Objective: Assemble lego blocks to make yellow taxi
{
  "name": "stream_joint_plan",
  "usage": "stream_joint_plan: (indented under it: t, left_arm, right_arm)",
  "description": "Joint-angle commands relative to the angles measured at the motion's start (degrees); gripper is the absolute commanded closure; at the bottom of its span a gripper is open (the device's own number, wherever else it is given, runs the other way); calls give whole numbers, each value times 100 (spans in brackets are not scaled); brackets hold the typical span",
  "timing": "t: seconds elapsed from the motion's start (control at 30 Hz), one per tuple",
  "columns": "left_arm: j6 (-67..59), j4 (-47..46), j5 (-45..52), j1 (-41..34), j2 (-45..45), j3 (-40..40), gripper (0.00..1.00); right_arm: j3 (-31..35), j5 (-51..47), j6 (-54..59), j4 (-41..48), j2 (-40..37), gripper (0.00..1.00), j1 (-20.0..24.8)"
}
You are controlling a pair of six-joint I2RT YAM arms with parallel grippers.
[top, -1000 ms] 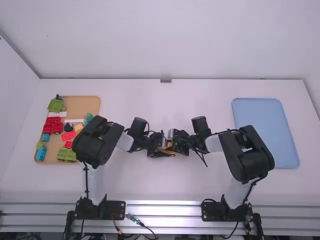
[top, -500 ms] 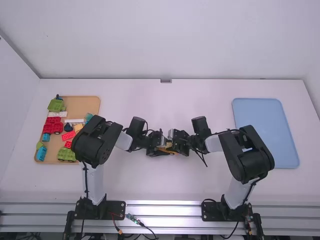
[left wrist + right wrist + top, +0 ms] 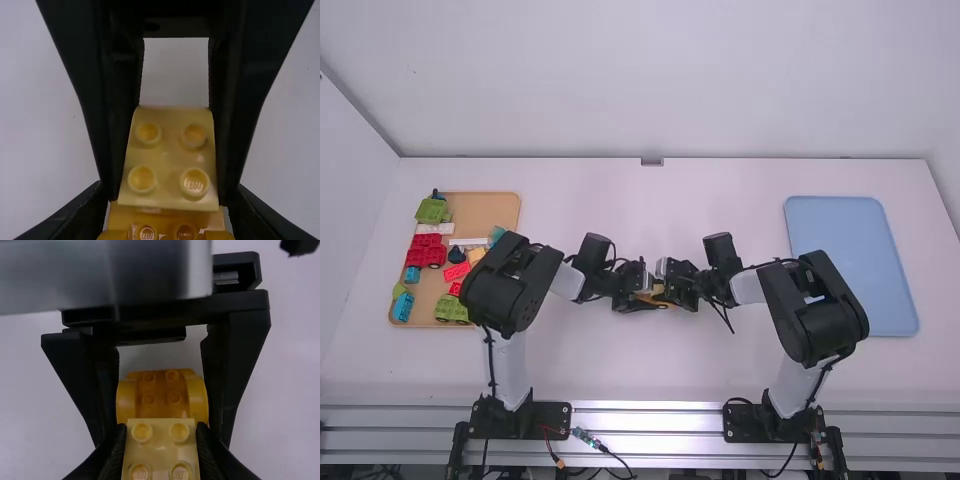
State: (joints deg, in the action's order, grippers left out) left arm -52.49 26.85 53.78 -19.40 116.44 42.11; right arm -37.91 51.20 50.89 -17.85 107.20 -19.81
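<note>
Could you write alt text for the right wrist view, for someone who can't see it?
The right gripper holds a pale yellow studded toy block close to a darker yellow piece with rounded sides, gripped by the left gripper. Behind them is a white table.

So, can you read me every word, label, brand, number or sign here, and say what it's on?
Pale yellow block: raised lettering on its studs, a brand name, so I leave it unquoted.
Darker yellow piece: small raised lettering on its studs, likewise unquoted.
Coloured blocks on the tan tray: too small to tell whether they carry any.
I can make out no numbers or signs.
</note>
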Motion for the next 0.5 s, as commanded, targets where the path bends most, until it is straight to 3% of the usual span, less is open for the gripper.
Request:
stream_joint_plan:
  t: [0.0,0.47]
  left_arm:
    - [44,-171,-614,0,121,-122,60]
    - [-92,-260,-476,0,119,-139,63]
  right_arm:
    - [-66,-125,-9,46,78,89,-13]
    - [-66,-177,15,0,78,90,0]
